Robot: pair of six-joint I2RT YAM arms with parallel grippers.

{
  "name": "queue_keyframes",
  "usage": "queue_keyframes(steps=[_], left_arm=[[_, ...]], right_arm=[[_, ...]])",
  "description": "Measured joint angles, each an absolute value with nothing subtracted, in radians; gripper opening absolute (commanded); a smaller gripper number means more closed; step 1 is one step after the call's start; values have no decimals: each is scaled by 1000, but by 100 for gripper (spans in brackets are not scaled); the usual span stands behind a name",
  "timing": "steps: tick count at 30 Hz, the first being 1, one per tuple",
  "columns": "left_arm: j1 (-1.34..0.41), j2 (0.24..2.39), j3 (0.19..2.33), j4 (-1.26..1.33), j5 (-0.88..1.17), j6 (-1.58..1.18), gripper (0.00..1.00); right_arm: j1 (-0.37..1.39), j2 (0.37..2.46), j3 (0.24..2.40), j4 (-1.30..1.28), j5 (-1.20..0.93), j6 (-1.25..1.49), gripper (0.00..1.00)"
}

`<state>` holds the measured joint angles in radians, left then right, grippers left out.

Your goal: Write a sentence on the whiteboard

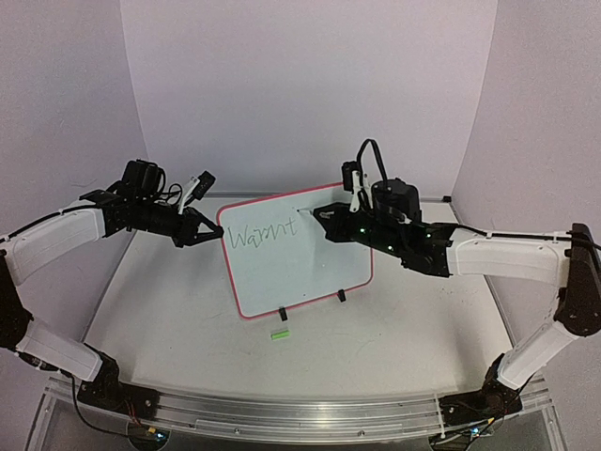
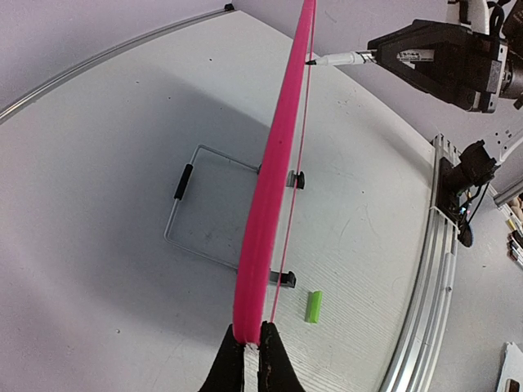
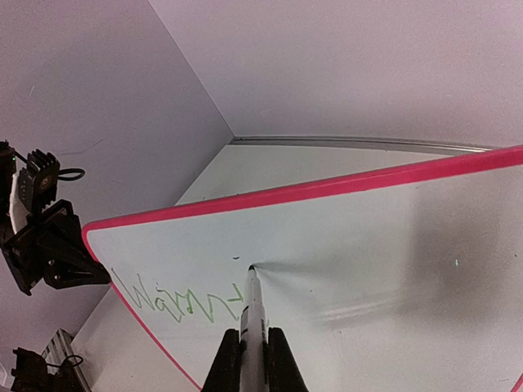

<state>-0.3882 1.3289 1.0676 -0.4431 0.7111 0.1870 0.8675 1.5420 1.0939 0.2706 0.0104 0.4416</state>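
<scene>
Small rectangular whiteboard (image 1: pixel 310 272) with a rounded red-pink frame and glossy white face stands near-upright mid-table between both arms. It sits on two black clip feet, with a thin wire stand (image 2: pixel 196 214) behind.

Left gripper (image 1: pixel 216 235) is closed tight, pinching the frame's left edge and steadying it.

Right gripper (image 1: pixel 319 218) is clamped narrow on a slim white marker (image 3: pixel 253 314). The marker runs straight out along the fingers, tip touching the white face.

Thin green handwritten sentence (image 1: pixel 264 236) is only started: roughly "Warmt", top left of the face.

Key relation: the tip sits just right of the last letter. The line runs along the board's long axis, left to right, away from the left gripper and toward the right arm's own side. The right arm writes and is nearer the blank area. Next stroke probably finishes that word and needs light contact.

Small bright-green cap (image 1: pixel 278 333) lies on the pale table (image 1: pixel 169 319) in front of the board, apart from it.
</scene>
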Motion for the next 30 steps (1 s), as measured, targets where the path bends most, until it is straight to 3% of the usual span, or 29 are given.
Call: queue_keyframes(steps=[30], left_arm=[[-388,1329,1068,-438,704,184,0]], right_arm=[[864,1558,1018,290,-17,501,0]])
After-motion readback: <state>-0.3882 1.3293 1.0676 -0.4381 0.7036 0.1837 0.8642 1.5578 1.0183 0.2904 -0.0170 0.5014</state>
